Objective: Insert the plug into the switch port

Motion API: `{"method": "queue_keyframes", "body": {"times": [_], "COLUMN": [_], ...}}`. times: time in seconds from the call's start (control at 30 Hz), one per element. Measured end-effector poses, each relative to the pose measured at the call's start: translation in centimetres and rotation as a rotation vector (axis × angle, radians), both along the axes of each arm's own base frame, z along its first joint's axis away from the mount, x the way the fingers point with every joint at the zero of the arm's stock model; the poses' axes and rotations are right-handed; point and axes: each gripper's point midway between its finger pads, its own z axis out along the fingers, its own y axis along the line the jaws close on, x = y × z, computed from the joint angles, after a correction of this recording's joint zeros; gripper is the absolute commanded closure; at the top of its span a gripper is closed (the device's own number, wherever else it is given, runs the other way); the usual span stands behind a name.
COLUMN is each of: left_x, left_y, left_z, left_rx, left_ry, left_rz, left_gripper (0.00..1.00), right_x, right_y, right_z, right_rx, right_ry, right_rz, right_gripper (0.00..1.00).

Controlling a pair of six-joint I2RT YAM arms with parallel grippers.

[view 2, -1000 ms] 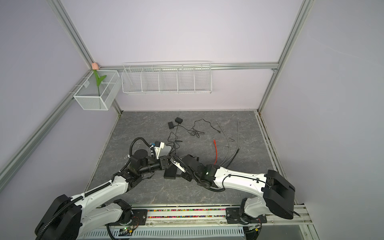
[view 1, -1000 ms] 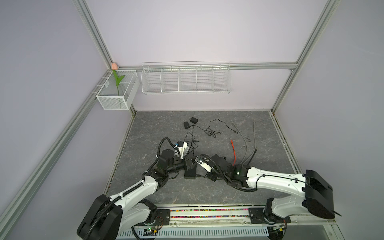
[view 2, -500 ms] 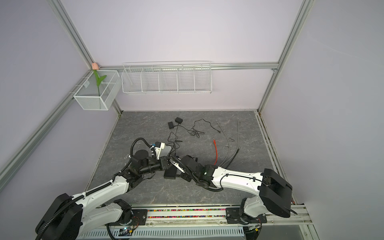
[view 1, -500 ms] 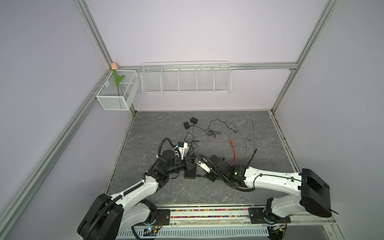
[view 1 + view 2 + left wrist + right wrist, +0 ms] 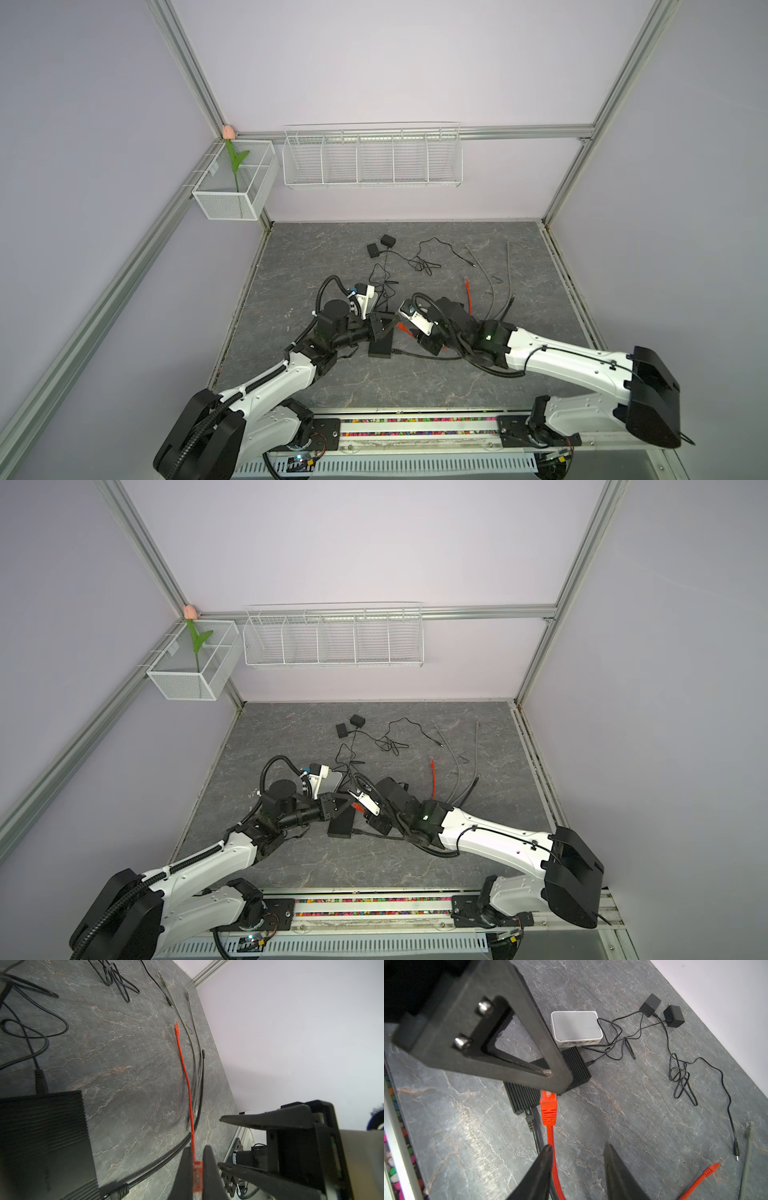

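- At the middle of the grey tabletop (image 5: 324, 249), my left gripper (image 5: 197, 1149) is pinched tight on the orange plug (image 5: 197, 1176).
- My right gripper (image 5: 577, 1146) stands partly open and grips nothing. The orange cable (image 5: 550, 1136) passes just beside one finger.
- In a top view, the white switch (image 5: 372, 301) lies at ten o'clock from the plug, and the black ribbed box (image 5: 380, 348) at eight.

Orange plug (image 5: 548, 1105) hovers uninserted beside black ribbed switch (image 5: 579, 1068), near white 5-port switch (image 5: 576, 1024).
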Motion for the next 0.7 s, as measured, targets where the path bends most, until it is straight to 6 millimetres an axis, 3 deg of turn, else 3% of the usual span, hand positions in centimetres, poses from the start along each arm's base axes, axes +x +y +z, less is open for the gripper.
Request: {"method": "queue_keyframes", "body": {"times": [0.37,0.7], "left_x": [0.0,0.0], "left_y": [0.0,0.0], "left_z": [0.0,0.2], "left_rx": [0.002,0.0], "left_ry": [-0.005,-0.01], "left_rz": [-0.002,-0.002], "left_gripper": [1.0,1.0], "right_x": [-1.8,-1.6], "right_y": [0.5,0.9], "right_z": [-2.1,-3.2], "right_rx": [-0.012,-0.031], "right_ry": [0.136,0.168], "right_rz": [0.095,0.104], "right_gripper": [0.58,0.66]}}
